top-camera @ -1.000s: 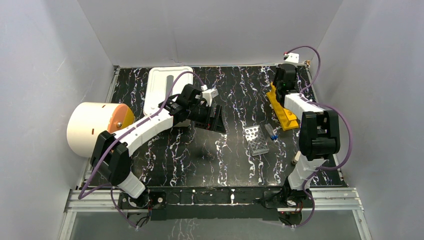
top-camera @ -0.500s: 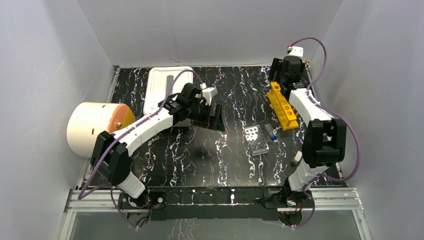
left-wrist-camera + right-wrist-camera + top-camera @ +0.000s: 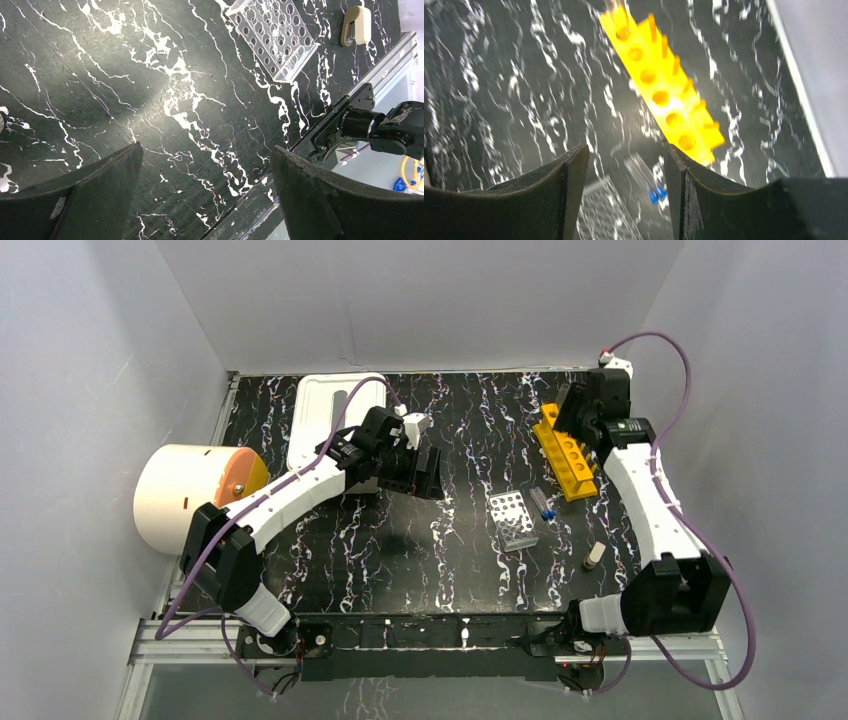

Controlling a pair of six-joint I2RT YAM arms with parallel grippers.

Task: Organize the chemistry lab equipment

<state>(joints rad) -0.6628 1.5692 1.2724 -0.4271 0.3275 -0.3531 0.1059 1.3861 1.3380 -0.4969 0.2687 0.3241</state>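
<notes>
The yellow holed tube rack (image 3: 567,453) lies at the back right of the table, blurred but plain in the right wrist view (image 3: 659,85). My right gripper (image 3: 577,416) (image 3: 624,150) hovers above its far end, open with nothing between its fingers. Two small blue-capped vials (image 3: 543,504) (image 3: 646,179) lie flat between that rack and the silver perforated rack (image 3: 512,520) (image 3: 275,35) (image 3: 605,212). My left gripper (image 3: 426,476) (image 3: 205,150) hangs wide open and empty over bare table left of centre.
A white tray (image 3: 333,420) sits at the back left, partly under the left arm. The big cream cylinder (image 3: 190,498) lies at the left edge. A small beige piece (image 3: 593,556) (image 3: 355,25) lies near the front right.
My right arm has drawn back toward the front, and its gripper has lifted off the rack's far end with its jaws wider apart. The left jaws have spread slightly.
</notes>
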